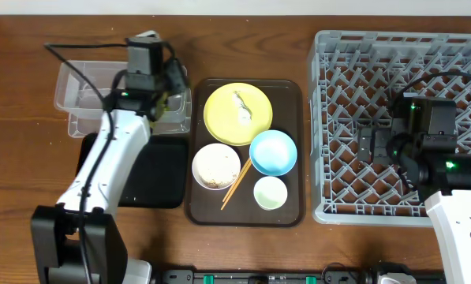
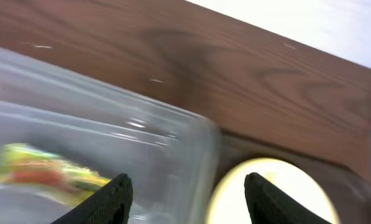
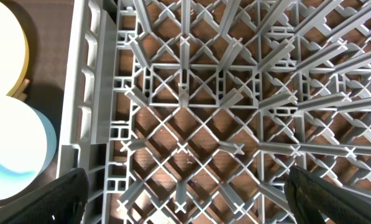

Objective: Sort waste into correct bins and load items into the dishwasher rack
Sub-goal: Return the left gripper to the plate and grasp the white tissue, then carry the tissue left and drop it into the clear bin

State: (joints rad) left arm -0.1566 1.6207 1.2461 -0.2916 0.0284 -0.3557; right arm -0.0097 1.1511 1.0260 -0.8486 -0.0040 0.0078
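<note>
My left gripper [image 2: 188,193] is open and empty over the right end of the clear tub [image 2: 110,124]. The yellow-green wrapper [image 2: 42,171] lies inside the tub. From overhead, this gripper [image 1: 170,93] hangs over the tub [image 1: 81,91], left of the yellow plate [image 1: 237,113], which holds the white tissue [image 1: 243,106]. My right gripper [image 3: 185,193] is open and empty above the grey dishwasher rack [image 3: 222,93], on its left side [image 1: 367,146]. The white bowl [image 1: 216,166], blue bowl [image 1: 273,151], pale cup [image 1: 270,192] and chopsticks [image 1: 237,183] rest on the brown tray. Rice grains are too small to make out.
The dark brown serving tray [image 1: 292,110] sits between the bins and the rack [image 1: 401,47]. The shallow black tray [image 1: 160,177] lies in front of the clear tub, partly under my left arm. Bare wooden table runs along the front and left.
</note>
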